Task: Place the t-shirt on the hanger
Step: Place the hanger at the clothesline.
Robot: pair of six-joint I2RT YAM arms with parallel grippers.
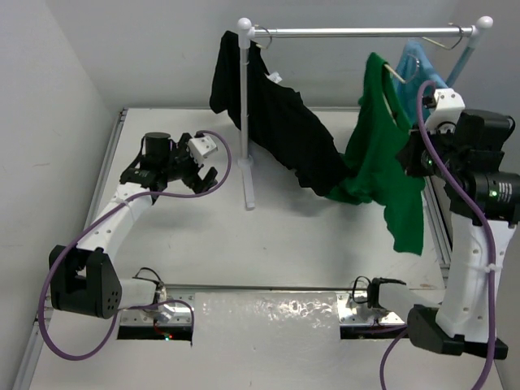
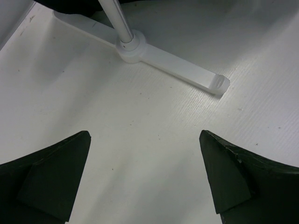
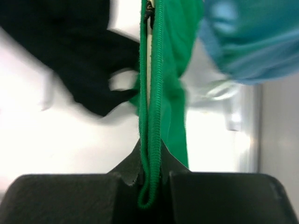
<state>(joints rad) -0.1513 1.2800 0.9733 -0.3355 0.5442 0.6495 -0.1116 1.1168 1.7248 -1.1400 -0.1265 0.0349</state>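
black garment draped over rack, light-blue garment hanging, white table

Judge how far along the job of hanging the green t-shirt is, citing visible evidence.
Mostly done: the green t-shirt appears to hang from the cream hanger up by the rail. In hand: the right arm's jaws are shut on its ribbed edge. The left arm's jaws are open over the table. Left: letting go; whether both shoulders sit squarely cannot be told.

A flat, matte white bench fills the middle, closed in by plain pale-grey walls from 9 to 12 o'clock. A white-posted clothes rack with a chrome top rail stands toward 12 to 1 o'clock. Soft, even light casts faint shadows.
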